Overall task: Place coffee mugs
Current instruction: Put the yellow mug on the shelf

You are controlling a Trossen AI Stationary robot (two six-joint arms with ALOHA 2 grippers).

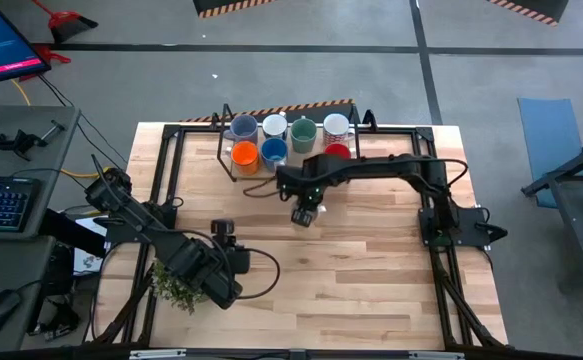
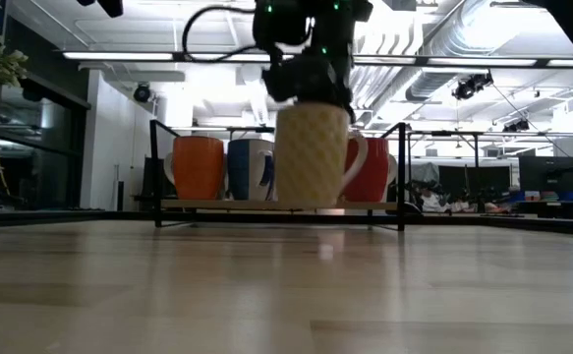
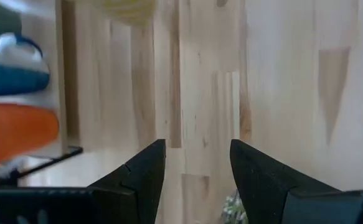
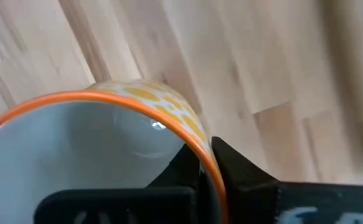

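A cream mug with a yellow dotted pattern and an orange rim [image 2: 311,152] hangs in front of the black wire rack [image 2: 401,172], under my right gripper [image 4: 203,155], which is shut on it over the middle of the table [image 1: 304,213]. The rack [image 1: 226,160] at the far edge holds the other mugs: orange [image 1: 243,154], blue [image 1: 274,151], red [image 1: 337,152], grey-blue [image 1: 242,127], white [image 1: 274,126], green [image 1: 303,129] and patterned white [image 1: 335,125]. My left gripper [image 3: 197,152] waits open above bare wood near the left front [image 1: 223,232]. My right gripper holds the patterned mug by its orange rim [image 4: 197,142], one finger [image 4: 180,169] inside the cup and the other finger [image 4: 240,171] outside against the wall. The fingers come from above, pointing down. The mug hangs upright below them, its base just clear of the table.
A potted green plant [image 1: 176,288] stands at the near left, beside my left arm. Bare wooden tabletop [image 1: 371,270] lies in front of the rack and toward the near right. Black frame bars [image 1: 171,150] run along the table's sides.
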